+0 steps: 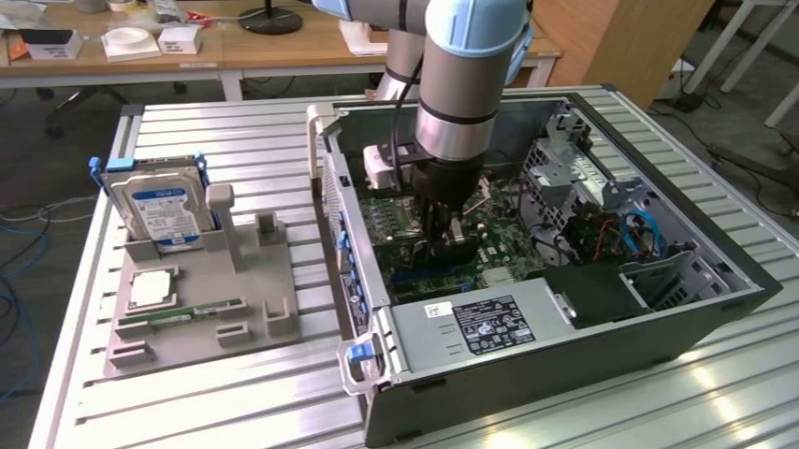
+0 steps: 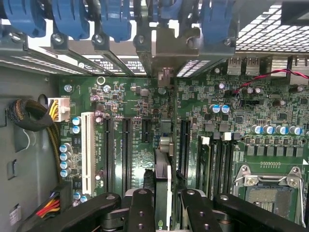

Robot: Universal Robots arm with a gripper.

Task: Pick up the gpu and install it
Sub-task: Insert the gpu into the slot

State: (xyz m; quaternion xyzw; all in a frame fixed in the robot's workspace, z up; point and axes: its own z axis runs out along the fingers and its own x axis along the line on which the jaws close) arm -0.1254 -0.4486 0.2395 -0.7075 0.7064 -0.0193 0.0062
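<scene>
The gpu (image 2: pixel 162 164) shows edge-on in the wrist view as a thin dark card standing upright over the green motherboard (image 2: pixel 130 96), between two long black slots. Its silvery bracket end (image 2: pixel 166 46) reaches the case's rear slot openings under the blue clips. My gripper (image 2: pixel 165 193) is around the card, one black finger on each side. In the exterior view my gripper (image 1: pixel 443 234) reaches down into the open computer case (image 1: pixel 587 309), with the gpu (image 1: pixel 447 251) low against the board.
A grey holder (image 1: pixel 250 309) at the exterior view's left carries a blue-labelled hard drive (image 1: pixel 156 201), a green memory stick (image 1: pixel 187 313) and a square chip (image 1: pixel 150 288). Inside the case are a white slot (image 2: pixel 87 150), a cable bundle (image 2: pixel 29 116) and the processor socket (image 2: pixel 270 193).
</scene>
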